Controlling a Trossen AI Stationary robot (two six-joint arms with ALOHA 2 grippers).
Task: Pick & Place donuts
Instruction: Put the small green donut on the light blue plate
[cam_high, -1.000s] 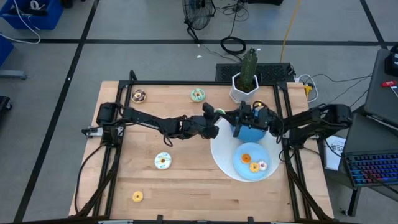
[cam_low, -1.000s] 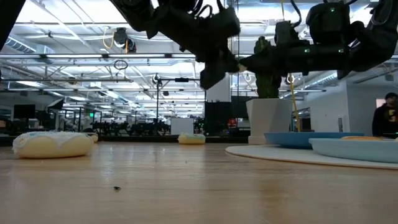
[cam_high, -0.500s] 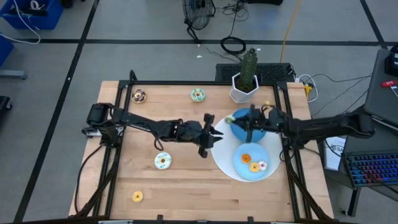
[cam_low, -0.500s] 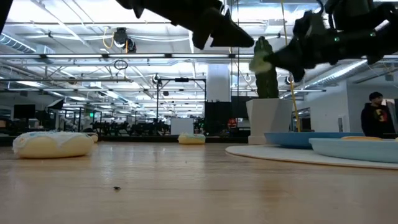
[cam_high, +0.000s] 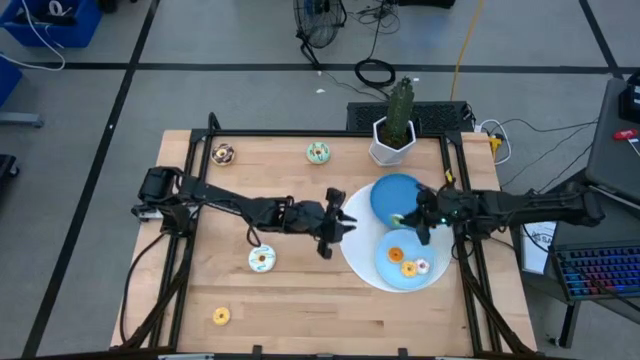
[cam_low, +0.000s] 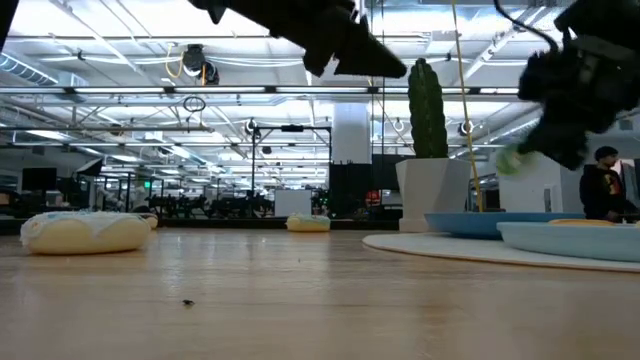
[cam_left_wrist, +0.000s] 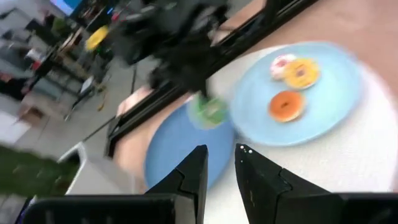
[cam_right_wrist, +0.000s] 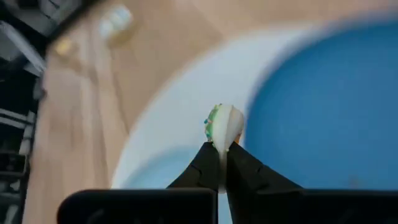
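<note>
R pincer clamped on green donut over the plates, mid-carry; next: lower & release onto lighter blue plate; L pincer slightly apart, empty, waiting nearby.

The bench is pale blond wood. On it lies a white disc carrying two blue plates, a darker blue one and a lighter blue one. The lighter plate holds an orange donut, a yellow donut and a pink-and-white donut. The right gripper, with dark fingers, carries a green-iced donut with a cream underside. Elsewhere lie a chocolate donut, a green donut, a white donut and a yellow donut. A green cactus stands in a white pot.
</note>
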